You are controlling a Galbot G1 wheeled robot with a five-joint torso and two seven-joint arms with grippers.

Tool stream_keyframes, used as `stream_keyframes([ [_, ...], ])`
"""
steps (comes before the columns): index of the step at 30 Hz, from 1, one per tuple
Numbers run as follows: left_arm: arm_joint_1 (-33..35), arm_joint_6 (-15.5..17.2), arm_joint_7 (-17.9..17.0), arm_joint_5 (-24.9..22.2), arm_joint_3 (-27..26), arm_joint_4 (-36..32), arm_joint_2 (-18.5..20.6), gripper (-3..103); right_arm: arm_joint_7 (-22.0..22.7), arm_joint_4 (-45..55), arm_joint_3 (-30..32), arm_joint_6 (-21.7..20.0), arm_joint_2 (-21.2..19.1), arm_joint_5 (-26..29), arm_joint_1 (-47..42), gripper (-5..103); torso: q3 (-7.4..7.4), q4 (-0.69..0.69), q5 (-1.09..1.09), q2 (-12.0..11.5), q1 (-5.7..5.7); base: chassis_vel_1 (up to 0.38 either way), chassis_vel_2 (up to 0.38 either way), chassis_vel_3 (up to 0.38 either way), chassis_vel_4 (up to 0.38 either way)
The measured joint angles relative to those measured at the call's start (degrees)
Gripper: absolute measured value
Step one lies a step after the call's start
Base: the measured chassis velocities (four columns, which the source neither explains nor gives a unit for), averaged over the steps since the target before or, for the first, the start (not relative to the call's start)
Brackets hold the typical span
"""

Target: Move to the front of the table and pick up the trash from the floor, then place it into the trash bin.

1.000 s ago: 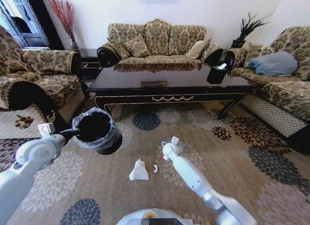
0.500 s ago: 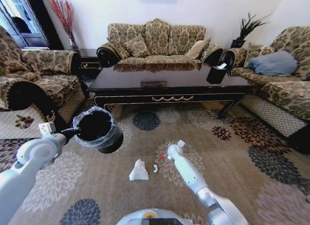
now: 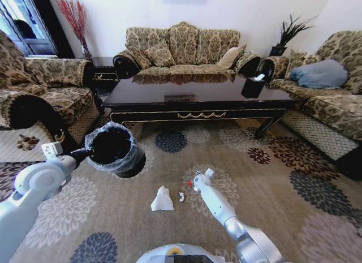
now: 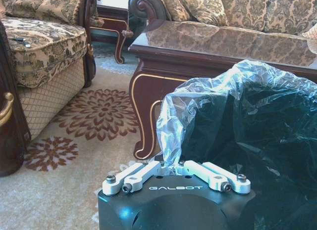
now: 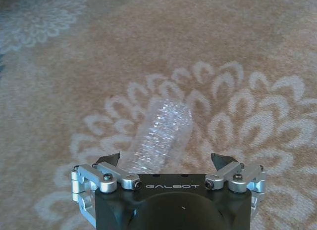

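bottle (image 5: 161,136) is framed between the wide-open, empty right gripper (image 5: 166,163); likely light, slick and crushable, best taken mid-body. bin (image 3: 113,150) is clamped at its bag rim by the left gripper (image 4: 176,166).

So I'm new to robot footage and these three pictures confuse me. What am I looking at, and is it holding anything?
It is a wheeled robot with two arms in a living room. One picture looks down from its head; the other two come from cameras on its wrists. The left gripper is shut on the trash bin, pinching its bag-lined rim and holding it beside the table. The right gripper is open just above a clear plastic bottle lying on the carpet, its red cap showing. A crumpled white tissue and a small white scrap lie nearby.
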Motion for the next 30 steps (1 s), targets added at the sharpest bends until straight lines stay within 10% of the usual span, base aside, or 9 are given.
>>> stream_keyframes([
  [18,-0.6,0.0,0.0,0.3,1.3,0.1,-0.3,3,-4.3,-6.1,-0.1,2.4,0.9,-2.3,1.3,101,0.00,0.01,0.00,0.0,0.00,0.000,0.000,0.000,0.000],
  [30,0.5,0.0,0.0,0.0,0.2,-0.4,0.4,3,-2.5,-1.9,-1.1,1.0,-0.3,-2.1,-0.7,54,0.00,0.00,0.00,0.0,0.00,0.000,0.000,0.000,0.000],
])
